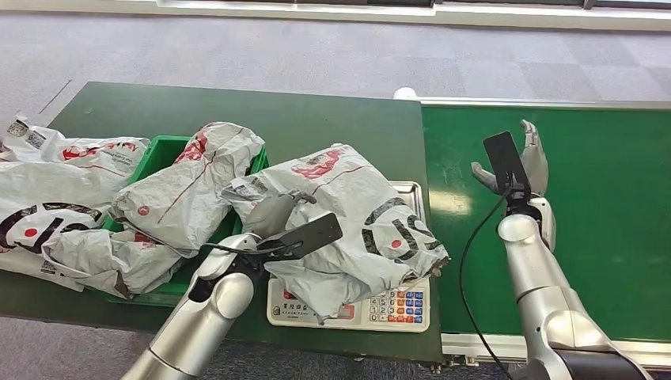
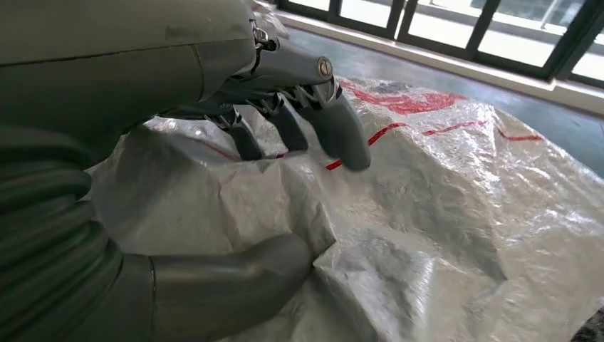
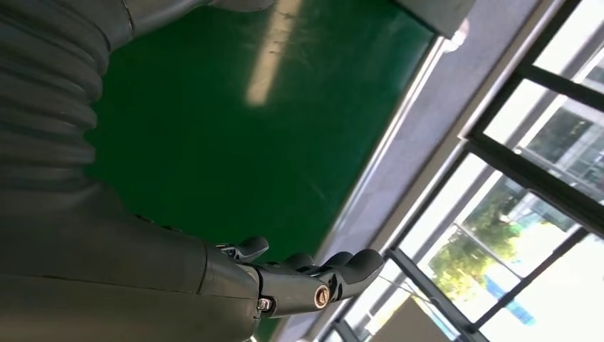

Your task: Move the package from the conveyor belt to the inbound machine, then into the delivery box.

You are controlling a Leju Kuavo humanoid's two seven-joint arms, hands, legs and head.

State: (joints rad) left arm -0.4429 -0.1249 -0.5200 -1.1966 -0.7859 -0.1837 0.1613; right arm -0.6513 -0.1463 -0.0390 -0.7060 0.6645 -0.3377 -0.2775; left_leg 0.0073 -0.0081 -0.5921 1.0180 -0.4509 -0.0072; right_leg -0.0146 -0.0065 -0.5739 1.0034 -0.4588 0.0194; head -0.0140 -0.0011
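Observation:
A crumpled white package (image 1: 348, 214) with red and black print lies on the inbound machine, a scale with a keypad (image 1: 396, 305), at the table's front edge. My left hand (image 1: 273, 214) lies on the package's left side. In the left wrist view its fingers (image 2: 342, 135) touch the top of a bulge in the package (image 2: 441, 214) and the thumb (image 2: 228, 285) presses in from below, so the hand grips that fold. My right hand (image 1: 526, 162) is raised over the green conveyor belt (image 1: 601, 198), fingers apart and holding nothing (image 3: 306, 274).
The green delivery box (image 1: 162, 150) stands left of the scale with a white package (image 1: 190, 186) in it. More white packages (image 1: 47, 198) are heaped at the far left of the dark green table. A black cable hangs from my right wrist.

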